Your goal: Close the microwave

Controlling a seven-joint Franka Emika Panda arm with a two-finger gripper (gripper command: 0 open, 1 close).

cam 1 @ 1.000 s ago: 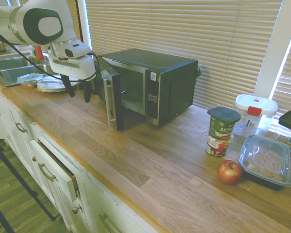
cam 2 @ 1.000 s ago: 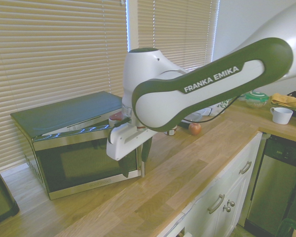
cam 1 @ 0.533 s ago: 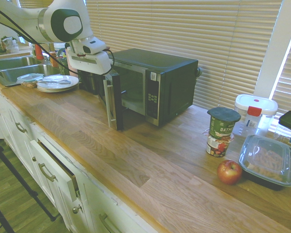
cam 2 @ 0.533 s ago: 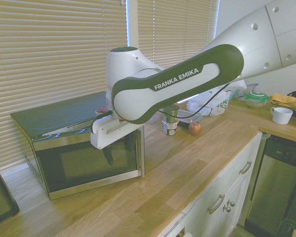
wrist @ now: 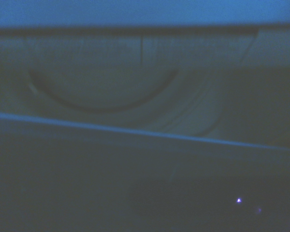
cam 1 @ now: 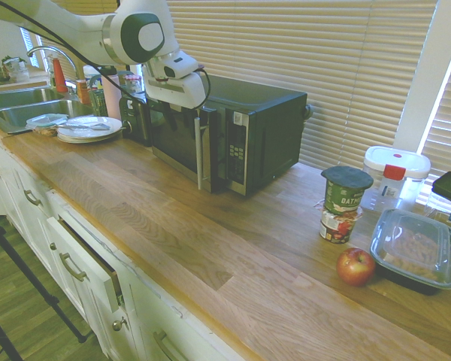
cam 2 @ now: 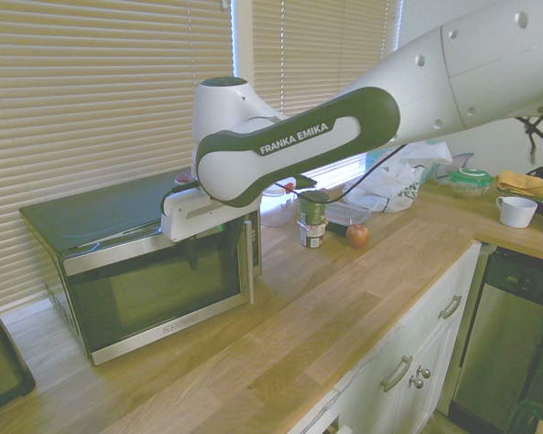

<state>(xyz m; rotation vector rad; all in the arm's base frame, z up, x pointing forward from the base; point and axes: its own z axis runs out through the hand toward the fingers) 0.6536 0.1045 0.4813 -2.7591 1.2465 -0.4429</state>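
Claw: two dark fingers stand well apart (cam 2: 213, 249), pointing down at the outer face of the door (cam 2: 154, 291); you can make out nothing held between them. You cannot confirm whether they touch the glass.
Likely reason for that pose: placed outside the door near its handle side, your claw can push it inward without needing a grip.
Door: slightly ajar, with a narrow gap along its top edge; the wrist view shows a round, curved shape past an edge, probably the inside seen through that gap.
Handle: upright bar (cam 1: 201, 154) on the free edge, beside the button panel (cam 1: 237, 150), in the upper middle of the first exterior view.
Microwave: on the tabletop (cam 1: 195, 248), upper middle of the first exterior view (cam 1: 269, 139) and left of the frame in the second.
Step in hand: by your look of it, the last part of the push.
Next move: press the free edge inward until it seats, then back off.
Watch for: fingers sliding off the glass, or the push shifting the microwave.
Farther out: stacked plates (cam 1: 90, 128) at the left; oatmeal cup (cam 1: 344, 197), apple (cam 1: 355, 267) and lidded container (cam 1: 415, 248) at the right, all well apart from the door.
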